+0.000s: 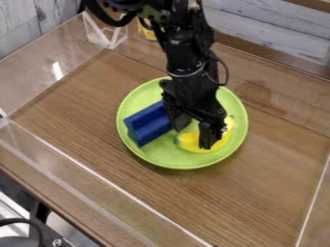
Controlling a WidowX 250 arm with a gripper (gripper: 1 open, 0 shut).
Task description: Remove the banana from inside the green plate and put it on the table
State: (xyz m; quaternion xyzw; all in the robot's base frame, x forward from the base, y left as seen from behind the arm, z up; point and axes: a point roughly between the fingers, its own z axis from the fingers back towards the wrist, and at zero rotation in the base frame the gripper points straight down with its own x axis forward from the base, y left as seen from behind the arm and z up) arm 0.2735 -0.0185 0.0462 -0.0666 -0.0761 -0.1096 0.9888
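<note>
The round green plate (pixel 152 152) lies in the middle of the wood-grain table (pixel 91 183). The small yellow banana (pixel 198 143) rests in the plate's right half, mostly hidden behind the black fingers. My gripper (pixel 194 128) hangs straight down over the banana, its jaws open with one finger on either side of it. Whether the fingertips touch the plate cannot be seen. A blue ridged block (pixel 149 121) lies in the plate's left half, right beside the gripper.
Clear acrylic walls (pixel 45 43) stand around the table's edges. A yellow object (pixel 151 29) sits at the back behind the arm, partly hidden. Bare wood surrounds the plate on every side.
</note>
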